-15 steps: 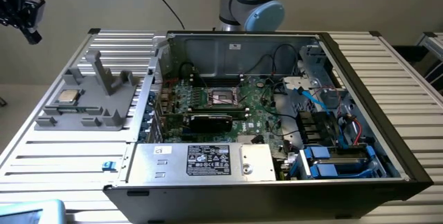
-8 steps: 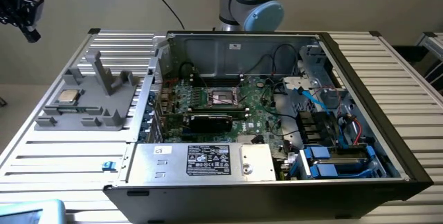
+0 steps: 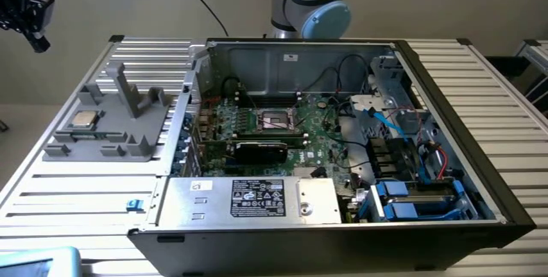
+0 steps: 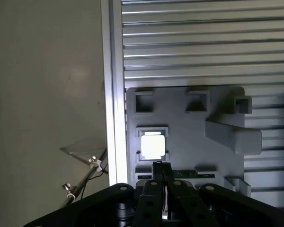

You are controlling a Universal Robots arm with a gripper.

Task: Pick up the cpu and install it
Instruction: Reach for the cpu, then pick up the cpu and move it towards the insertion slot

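Gripper is cut off by the frame edge at the exterior view's upper left, a dark lump against the wall. In the wrist view its fingers meet tip to tip, closed with nothing between them, hanging in the air over the fixture, apart from it. Cpu lies flat in a square pocket on this grey fixture, at the exterior view's left, outside the case; in the wrist view it is a white glare, no surface detail readable. Socket sits mid-way on the green board, its inside too dark to read. Arm is cropped above its base, behind the case. Thin rods with clips beside the table edge are hard to identify. Label on the silver box is unreadable. A teal object is clipped at the lower corner. Table is ribbed aluminium slats; the wall is plain beige, the floor pale.
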